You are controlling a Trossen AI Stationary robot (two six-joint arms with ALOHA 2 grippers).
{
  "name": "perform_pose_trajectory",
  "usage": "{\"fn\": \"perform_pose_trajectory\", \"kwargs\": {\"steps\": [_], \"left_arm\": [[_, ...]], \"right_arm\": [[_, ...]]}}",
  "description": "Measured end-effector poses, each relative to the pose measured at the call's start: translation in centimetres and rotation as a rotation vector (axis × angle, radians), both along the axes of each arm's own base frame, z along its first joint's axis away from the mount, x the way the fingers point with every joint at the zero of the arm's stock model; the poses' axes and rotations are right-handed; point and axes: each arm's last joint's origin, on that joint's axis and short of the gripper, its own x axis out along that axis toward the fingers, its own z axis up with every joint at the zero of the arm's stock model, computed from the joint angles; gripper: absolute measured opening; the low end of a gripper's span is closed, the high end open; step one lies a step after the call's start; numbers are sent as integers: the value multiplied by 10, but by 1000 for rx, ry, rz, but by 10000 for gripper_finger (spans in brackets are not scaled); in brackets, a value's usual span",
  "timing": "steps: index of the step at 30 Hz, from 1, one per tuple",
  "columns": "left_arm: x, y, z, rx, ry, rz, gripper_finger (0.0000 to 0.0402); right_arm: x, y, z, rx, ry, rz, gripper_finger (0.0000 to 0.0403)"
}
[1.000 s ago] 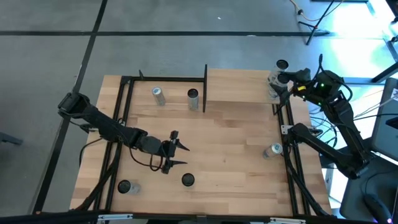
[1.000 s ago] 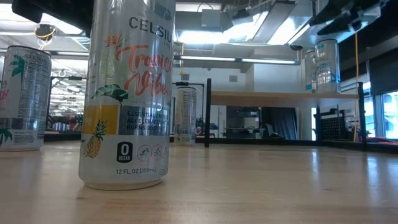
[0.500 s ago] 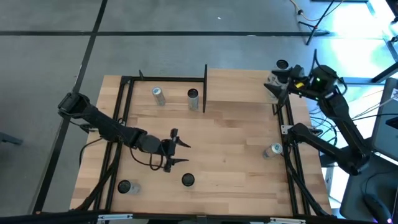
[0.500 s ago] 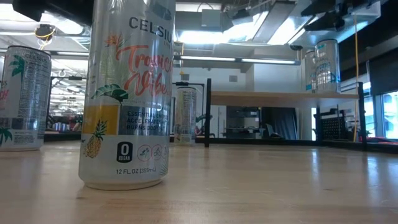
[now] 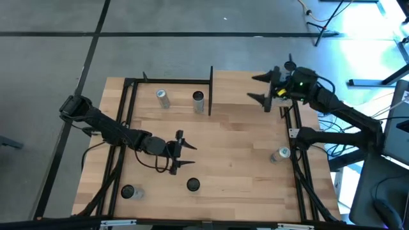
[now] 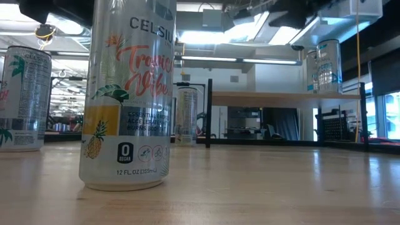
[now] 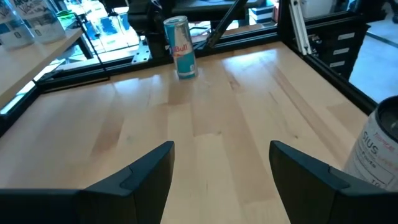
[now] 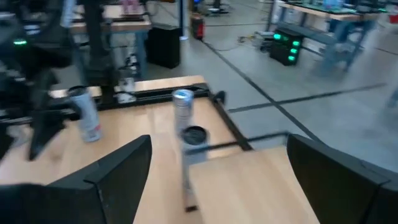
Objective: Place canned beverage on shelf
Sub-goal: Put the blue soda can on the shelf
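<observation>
The shelf (image 5: 239, 89) is a raised light-wood board at the table's far right. Two cans (image 6: 326, 65) stand upright near its right end. My right gripper (image 5: 252, 87) hovers open above the shelf, left of those cans, with nothing between its fingers. It points toward the table's left. My left gripper (image 5: 190, 156) hangs open over the middle of the table, also with nothing between its fingers. A Celsius can (image 7: 380, 148) stands upright on the table beside it, and a Red Bull can (image 7: 180, 45) stands farther off.
Two cans (image 5: 162, 97) (image 5: 198, 99) stand at the table's far left by a black post (image 5: 211, 89). Other cans stand at the near edge (image 5: 193, 185) (image 5: 128, 191) and at the right (image 5: 279, 154). A black frame (image 5: 128, 115) rings the table.
My right gripper has swung away from the cans at the shelf's right end toward the table's left, over the shelf, turning as it went and staying open. The cans on the shelf stand where they were.
</observation>
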Motion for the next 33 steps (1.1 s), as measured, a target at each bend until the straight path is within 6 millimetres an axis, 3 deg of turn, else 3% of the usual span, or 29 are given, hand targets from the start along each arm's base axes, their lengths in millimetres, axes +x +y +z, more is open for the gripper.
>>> {"fn": "perform_pose_trajectory", "kwargs": {"steps": [6,10,24,33], "left_arm": [[-2,-4,-3,-11,28,-6,247],[-3,-7,-3,-12,32,-14,247],[-5,-11,-2,-102,26,31,247],[-13,-27,-2,-151,6,97,247]], "right_arm": [[26,35,-19,67,150,129,362],[28,61,-31,151,268,164,362],[-19,111,-50,591,712,-123,362],[-41,134,-58,770,829,-332,362]]}}
